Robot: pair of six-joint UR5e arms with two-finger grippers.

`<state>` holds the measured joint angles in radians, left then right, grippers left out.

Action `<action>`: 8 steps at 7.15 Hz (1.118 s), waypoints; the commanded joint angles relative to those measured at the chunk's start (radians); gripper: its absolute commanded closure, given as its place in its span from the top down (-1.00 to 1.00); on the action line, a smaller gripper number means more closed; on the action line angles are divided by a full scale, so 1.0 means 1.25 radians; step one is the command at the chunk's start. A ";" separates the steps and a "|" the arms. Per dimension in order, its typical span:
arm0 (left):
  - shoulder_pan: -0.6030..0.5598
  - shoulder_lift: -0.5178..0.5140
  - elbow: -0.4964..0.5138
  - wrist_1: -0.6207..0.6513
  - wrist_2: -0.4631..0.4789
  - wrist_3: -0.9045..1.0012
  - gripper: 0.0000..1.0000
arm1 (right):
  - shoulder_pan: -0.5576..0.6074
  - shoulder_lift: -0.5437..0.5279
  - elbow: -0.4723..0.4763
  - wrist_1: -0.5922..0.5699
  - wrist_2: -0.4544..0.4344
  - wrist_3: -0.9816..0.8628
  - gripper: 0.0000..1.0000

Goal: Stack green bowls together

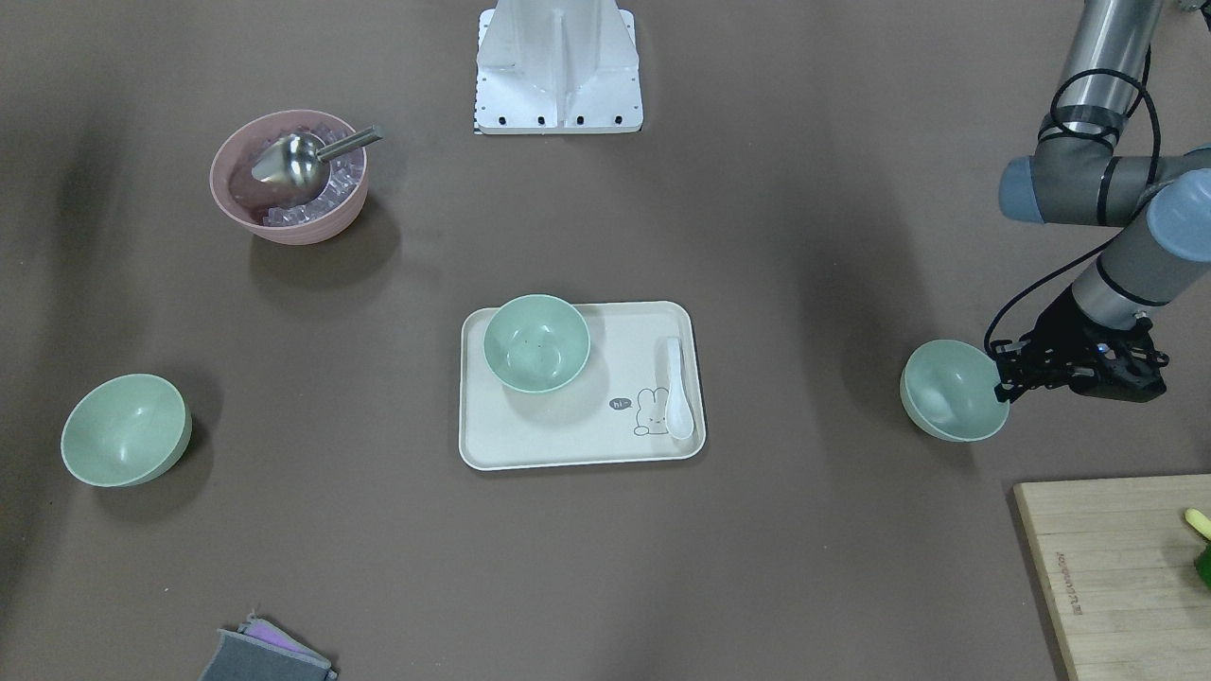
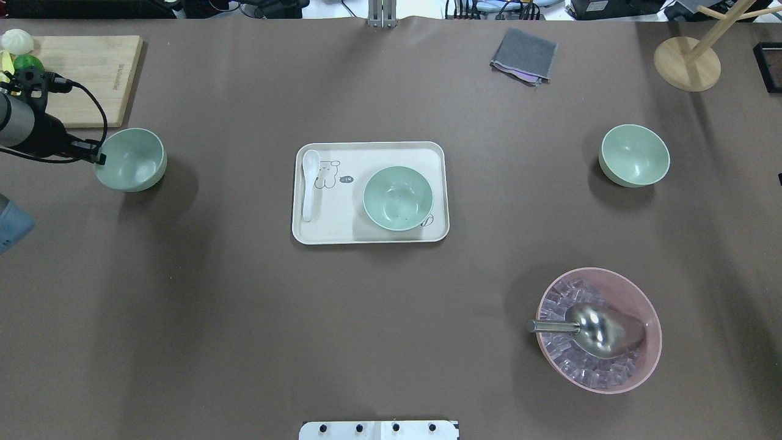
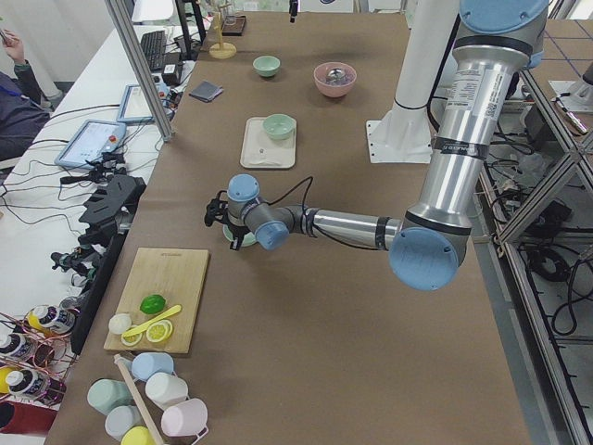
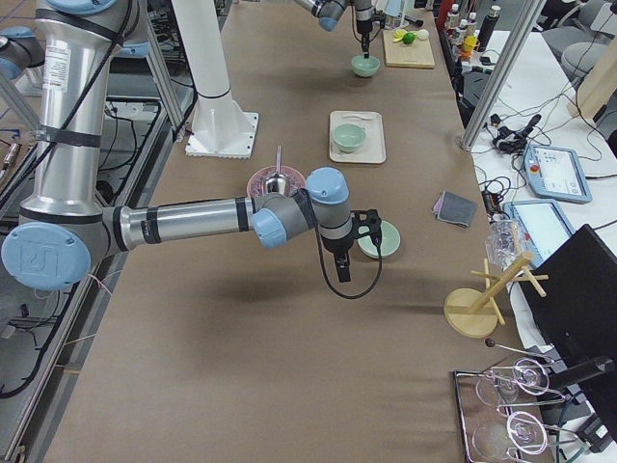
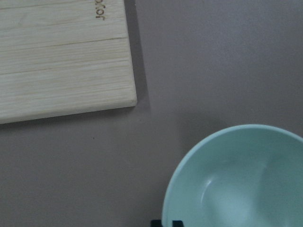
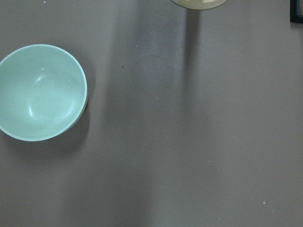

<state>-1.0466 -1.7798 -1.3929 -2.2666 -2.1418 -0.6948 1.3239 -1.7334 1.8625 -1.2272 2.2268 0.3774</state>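
Three pale green bowls show. One (image 1: 536, 342) (image 2: 398, 198) stands on the cream tray (image 1: 587, 445). One (image 1: 951, 390) (image 2: 130, 159) (image 5: 236, 179) is at my left side, and my left gripper (image 1: 1008, 378) (image 2: 98, 157) (image 5: 166, 222) is shut on its rim, fingers astride the edge. The third (image 1: 126, 430) (image 2: 634, 154) (image 6: 41, 92) stands alone at my right side. My right gripper (image 4: 344, 273) hovers beside that bowl (image 4: 381, 241); I cannot tell whether it is open or shut.
A pink bowl (image 2: 647, 360) holds ice cubes and a metal scoop (image 2: 602, 330). A white spoon (image 2: 308, 183) lies on the tray. A wooden cutting board (image 2: 85, 73) is close behind the left bowl. A grey cloth (image 2: 524, 55) and a wooden stand (image 2: 687, 63) are at the far edge.
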 commanded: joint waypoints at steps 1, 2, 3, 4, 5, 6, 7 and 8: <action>0.000 0.003 0.000 0.000 0.000 0.007 -1.00 | 0.000 0.000 0.001 0.000 0.000 0.000 1.00; 0.000 -0.002 -0.016 0.001 -0.007 0.005 -1.00 | 0.000 0.000 0.001 0.000 0.000 0.000 1.00; 0.000 -0.003 -0.058 0.014 -0.020 -0.002 -1.00 | 0.000 0.000 0.001 0.000 0.000 -0.001 1.00; 0.000 -0.011 -0.100 0.042 -0.057 -0.011 -1.00 | 0.000 -0.001 0.001 0.002 0.003 -0.011 1.00; 0.000 -0.036 -0.167 0.140 -0.053 -0.049 -1.00 | 0.000 -0.005 0.000 0.011 0.003 -0.010 1.00; 0.017 -0.069 -0.220 0.209 -0.050 -0.114 -1.00 | 0.000 -0.006 0.000 0.011 0.003 -0.007 1.00; 0.079 -0.106 -0.237 0.239 0.002 -0.185 -1.00 | 0.000 -0.007 0.001 0.011 0.003 -0.011 1.00; 0.157 -0.175 -0.238 0.290 0.064 -0.250 -1.00 | -0.001 -0.007 0.000 0.011 0.002 -0.010 1.00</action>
<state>-0.9511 -1.9121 -1.6703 -1.9804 -2.1408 -0.9053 1.3233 -1.7417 1.8629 -1.2139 2.2301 0.3652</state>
